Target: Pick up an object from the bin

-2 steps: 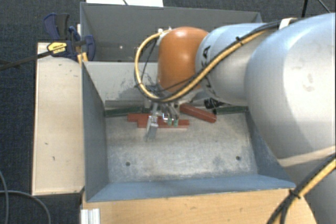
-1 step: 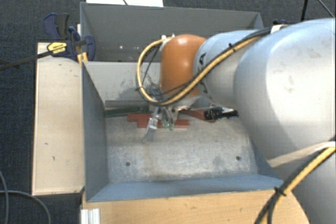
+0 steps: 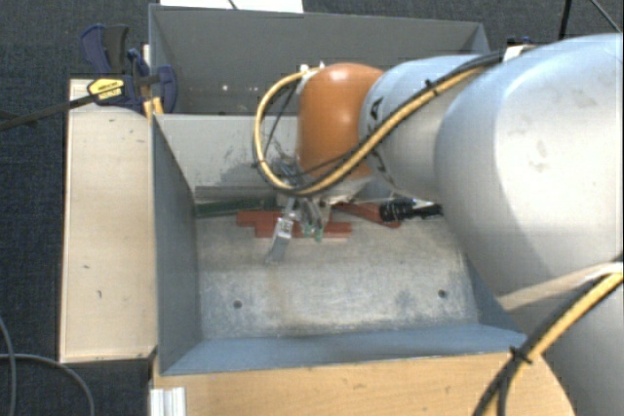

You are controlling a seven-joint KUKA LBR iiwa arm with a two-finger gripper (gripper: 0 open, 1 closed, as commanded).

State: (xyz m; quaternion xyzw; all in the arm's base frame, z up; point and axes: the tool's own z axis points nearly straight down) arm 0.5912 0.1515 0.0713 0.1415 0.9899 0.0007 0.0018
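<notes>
Arm [image 3: 526, 170]: a pale grey bulk that comes in from the right and covers the bin's right wall and right corner; it closes off that whole side.
Bin [image 3: 175, 248]: grey metal, with a sloping left wall, a tall far wall and a low near rim.
Bin floor [image 3: 341, 292]: the near half is bare speckled metal, open from the left wall across to the arm's edge; this is the widest room in the bin.
Orange cover [image 3: 336, 127]: a rounded cap on the wrist, standing in front of the far wall and hiding the middle of the floor's far edge.
Cables [image 3: 259, 133]: a yellow and black loop that bulges left of the cover, close to the far wall.
Green strip [image 3: 229, 206]: long, dark and thin; it lies along the foot of the far wall, with its left end near the left wall.
Red-brown bar [image 3: 255, 222]: flat, just on the near side of the green strip, running left to right under the wrist; its middle is hidden.
Red and black piece [image 3: 395, 210]: small, to the right of the bar, against the arm's edge.
Gripper [image 3: 292, 237]: low over the middle of the red-brown bar, near the far wall.
Claw state: I cannot tell whether it is apart or together, nor whether it touches the bar.
</notes>
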